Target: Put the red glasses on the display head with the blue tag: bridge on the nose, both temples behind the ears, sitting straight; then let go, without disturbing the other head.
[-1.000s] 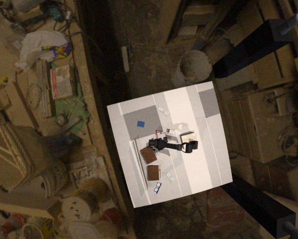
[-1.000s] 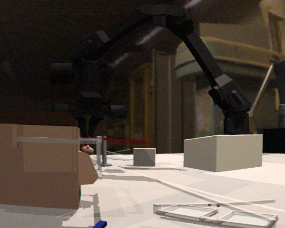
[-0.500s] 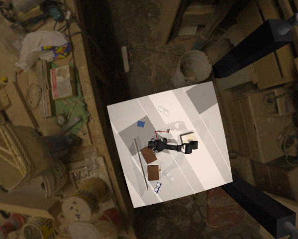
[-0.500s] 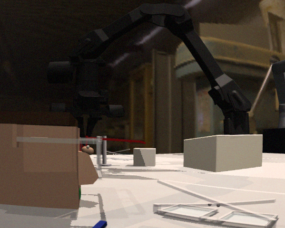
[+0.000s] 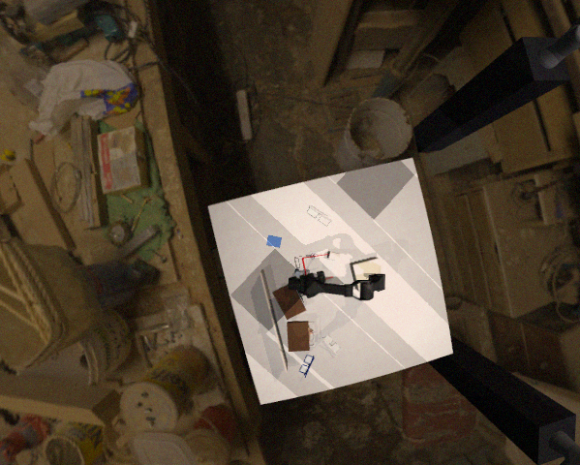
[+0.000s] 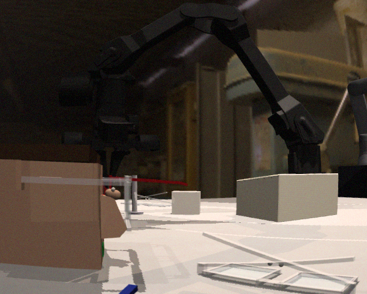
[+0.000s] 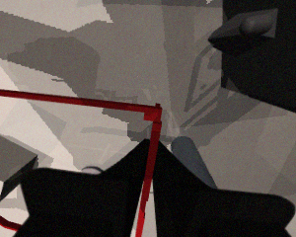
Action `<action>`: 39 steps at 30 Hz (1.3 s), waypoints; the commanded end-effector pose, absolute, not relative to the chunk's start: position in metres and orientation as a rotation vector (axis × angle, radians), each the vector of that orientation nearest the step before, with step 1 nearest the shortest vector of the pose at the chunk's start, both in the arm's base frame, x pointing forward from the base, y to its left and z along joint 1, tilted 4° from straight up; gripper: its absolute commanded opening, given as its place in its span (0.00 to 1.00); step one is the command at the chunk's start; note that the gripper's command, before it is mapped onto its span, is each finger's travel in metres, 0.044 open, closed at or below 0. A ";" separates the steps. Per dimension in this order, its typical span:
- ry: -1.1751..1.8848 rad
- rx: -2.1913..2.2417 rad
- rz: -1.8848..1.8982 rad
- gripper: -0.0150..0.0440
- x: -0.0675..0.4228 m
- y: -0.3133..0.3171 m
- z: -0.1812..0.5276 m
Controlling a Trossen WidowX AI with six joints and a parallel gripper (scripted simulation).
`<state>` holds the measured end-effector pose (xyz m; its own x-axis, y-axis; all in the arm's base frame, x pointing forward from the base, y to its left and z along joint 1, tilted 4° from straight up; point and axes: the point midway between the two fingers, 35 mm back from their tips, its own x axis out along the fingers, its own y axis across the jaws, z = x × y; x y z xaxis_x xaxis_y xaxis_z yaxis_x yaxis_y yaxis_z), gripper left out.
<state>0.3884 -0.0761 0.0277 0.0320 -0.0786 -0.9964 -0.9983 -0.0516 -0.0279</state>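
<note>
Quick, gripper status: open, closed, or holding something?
Gripper: closed on the red glasses, pinching a thin bar of the frame between its fingers.

dim workshop | cluttered workbench [image 5: 79, 165] | dusty floor [image 5: 299, 125] | bucket [image 5: 379, 131]

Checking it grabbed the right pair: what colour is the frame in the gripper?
Red frame, pinched in the gripper; clearest in the wrist view.

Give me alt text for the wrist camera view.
The dark gripper is shut on a thin red bar of the red glasses, and another red bar runs left from the corner above. Below lies a pale, shadow-streaked table.
</note>
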 end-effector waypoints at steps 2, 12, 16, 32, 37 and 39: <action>1.222 -1.317 1.186 0.25 0.389 -0.072 0.026; 1.222 -1.317 1.186 0.25 0.390 -0.073 0.027; 1.222 -1.317 1.186 0.25 0.390 -0.073 0.027; 1.223 -1.318 1.186 0.25 0.390 -0.081 0.027; 1.223 -1.318 1.186 0.25 0.391 -0.081 0.043; 1.223 -1.318 1.186 0.25 0.391 -0.081 0.056</action>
<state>0.3866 -0.0797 0.0344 0.0117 -0.0757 -0.9971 -0.9989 -0.0472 -0.0082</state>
